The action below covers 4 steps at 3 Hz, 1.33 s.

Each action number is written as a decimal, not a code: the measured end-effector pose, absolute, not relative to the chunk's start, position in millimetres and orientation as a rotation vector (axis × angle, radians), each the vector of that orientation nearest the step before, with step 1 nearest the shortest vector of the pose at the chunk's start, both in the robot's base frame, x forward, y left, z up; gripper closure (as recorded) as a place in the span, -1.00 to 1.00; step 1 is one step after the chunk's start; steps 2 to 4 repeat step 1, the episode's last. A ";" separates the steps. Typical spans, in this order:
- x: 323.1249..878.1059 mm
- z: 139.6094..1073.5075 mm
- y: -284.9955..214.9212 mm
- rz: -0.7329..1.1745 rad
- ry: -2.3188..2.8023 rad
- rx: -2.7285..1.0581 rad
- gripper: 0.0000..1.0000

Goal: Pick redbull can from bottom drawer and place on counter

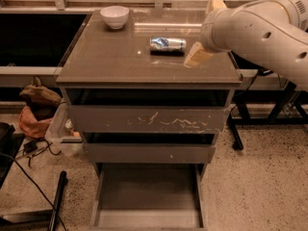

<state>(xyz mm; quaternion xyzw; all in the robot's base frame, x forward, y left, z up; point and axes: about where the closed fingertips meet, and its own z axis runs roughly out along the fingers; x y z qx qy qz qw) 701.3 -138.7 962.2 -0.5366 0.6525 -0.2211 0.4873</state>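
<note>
The can (167, 44) lies on its side on the counter (110, 61), its long axis pointing at my gripper (201, 31), which hangs just beside its end, fingers spread wide, holding nothing

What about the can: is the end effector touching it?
Apart. The camera view shows a strip of counter between the can and the open end effector, just beside it.

Arm (269, 32): white, reaching in from the right, forearm sloping down leftward.
Gripper (198, 30): upper right of view, pointing left.
Fingers (197, 56): tan, spread wide apart.
</note>
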 end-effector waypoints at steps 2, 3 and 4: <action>650.4 1002.7 -115.5 -0.669 1.582 -1.350 -1.00; 650.4 1002.7 -115.5 -0.669 1.582 -1.350 -1.00; 650.4 1002.7 -115.5 -0.669 1.582 -1.350 -1.00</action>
